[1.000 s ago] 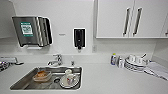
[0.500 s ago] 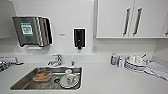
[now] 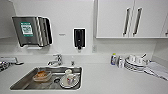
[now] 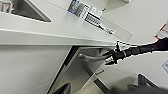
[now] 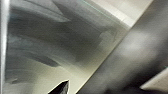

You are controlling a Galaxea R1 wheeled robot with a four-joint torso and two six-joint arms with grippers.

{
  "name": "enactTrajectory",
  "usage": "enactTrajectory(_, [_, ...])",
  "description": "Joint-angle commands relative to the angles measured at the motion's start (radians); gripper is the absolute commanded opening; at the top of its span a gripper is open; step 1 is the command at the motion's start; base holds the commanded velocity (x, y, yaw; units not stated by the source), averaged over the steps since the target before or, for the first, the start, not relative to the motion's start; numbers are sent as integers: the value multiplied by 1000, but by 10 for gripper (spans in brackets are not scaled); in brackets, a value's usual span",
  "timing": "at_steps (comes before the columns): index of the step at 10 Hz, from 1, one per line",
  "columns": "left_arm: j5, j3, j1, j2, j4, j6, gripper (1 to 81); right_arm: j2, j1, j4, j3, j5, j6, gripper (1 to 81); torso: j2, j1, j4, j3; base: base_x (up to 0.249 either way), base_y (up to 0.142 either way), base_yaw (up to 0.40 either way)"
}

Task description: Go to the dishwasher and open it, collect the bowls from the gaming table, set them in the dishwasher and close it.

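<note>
The dishwasher [image 4: 75,75] shows in the left wrist view as a brushed steel front under the white counter [image 4: 50,32], with a dark gap along its edge. Its bar handle [image 4: 90,58] sticks out from the front. My right gripper [image 4: 109,57], on a black arm, sits at the end of that handle. The right wrist view is pressed close to blurred steel of the dishwasher [image 5: 50,50]. My left gripper [image 4: 102,87] hangs back from the door, open and empty. The bowls and the gaming table are out of view.
In the head view a steel sink [image 3: 27,80] holds a cup, a plate and a container. A towel dispenser [image 3: 31,31] and a soap dispenser [image 3: 79,38] hang on the wall. Stacked dishes [image 3: 135,63] stand on the counter under white cabinets [image 3: 130,18].
</note>
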Motion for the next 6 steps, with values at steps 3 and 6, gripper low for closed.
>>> enactTrajectory(3, [-1,27,-76,-40,5,-3,811,-44,14,-39,-33,-277,-26,811,0,0,0,0,0,0,0])
enactTrajectory(6, [-1,27,-76,-38,5,-5,811,-39,17,-39,-33,-277,-26,811,0,0,0,0,-42,0,0])
